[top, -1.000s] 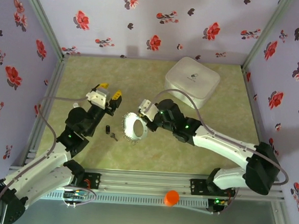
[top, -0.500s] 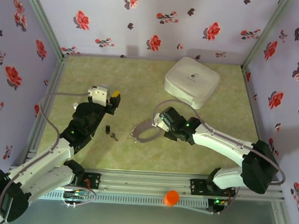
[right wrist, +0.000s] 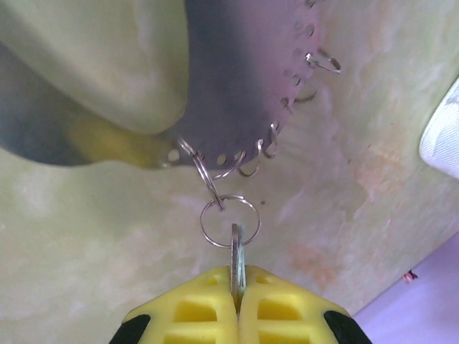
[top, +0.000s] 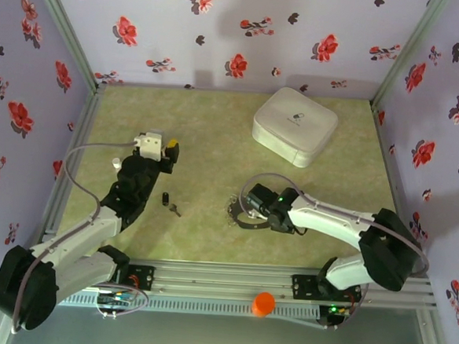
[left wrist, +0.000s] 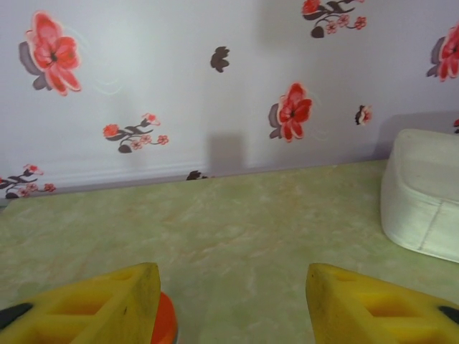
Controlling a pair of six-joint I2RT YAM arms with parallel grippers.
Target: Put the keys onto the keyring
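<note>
Two tiny keys lie on the table in the top view: the black-headed key (top: 166,198) and, beside it, the silver key (top: 176,210). My left gripper (top: 167,148) hovers open beyond them, its yellow fingers (left wrist: 115,304) wide apart with nothing between. The keyring (top: 238,213) appears in the right wrist view as a dark-grey metal band (right wrist: 237,107) with holes along its edge and small wire rings through them. My right gripper (right wrist: 237,276) is shut on a thin flat metal piece (right wrist: 236,251) that hangs on one small wire ring (right wrist: 203,228) of it, low over the table (top: 216,132).
A white rounded-square box (top: 294,126) stands at the back right, and its edge shows in the left wrist view (left wrist: 423,193). An orange cap (top: 264,303) sits on the front rail. Flowered walls close in the table on three sides.
My right gripper has carried the keyring toward the near right and down to the table. The left gripper has drawn back a little. The two keys have not moved.
</note>
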